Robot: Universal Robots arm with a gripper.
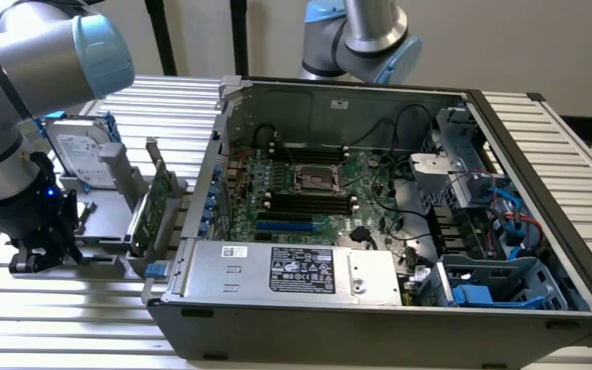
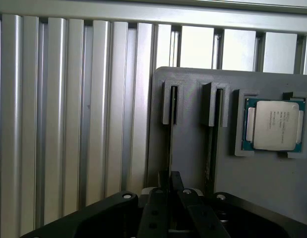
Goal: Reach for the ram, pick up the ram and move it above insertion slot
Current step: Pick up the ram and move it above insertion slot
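Hanging low over the grey holder (image 2: 193, 148) on the slatted table (image 1: 70, 308), the gripper (image 2: 170, 187) has closed at the ram (image 2: 172, 129). The ram is standing on edge in one of the holder's two narrow grooves, so it is showing as a thin greenish line running toward the tool. The tool is shut, with barely a gap between its fingers. Since the tool has closed at the ram, the reach is judged to be complete, while the lift and the carry are remaining to be done. The insertion slot (image 1: 307, 203), one of several parallel black plastic sockets on the green motherboard (image 1: 368, 173), is lying inside the open computer case (image 1: 275, 331), well apart from the gripper. The holder is appearing as matt grey plastic with squared recesses. A square processor (image 2: 271, 124) with a dull metal lid is resting in a neighbouring recess. The table is showing ribbed, bright aluminium, and the gripper body is looking glossy black with small screws.
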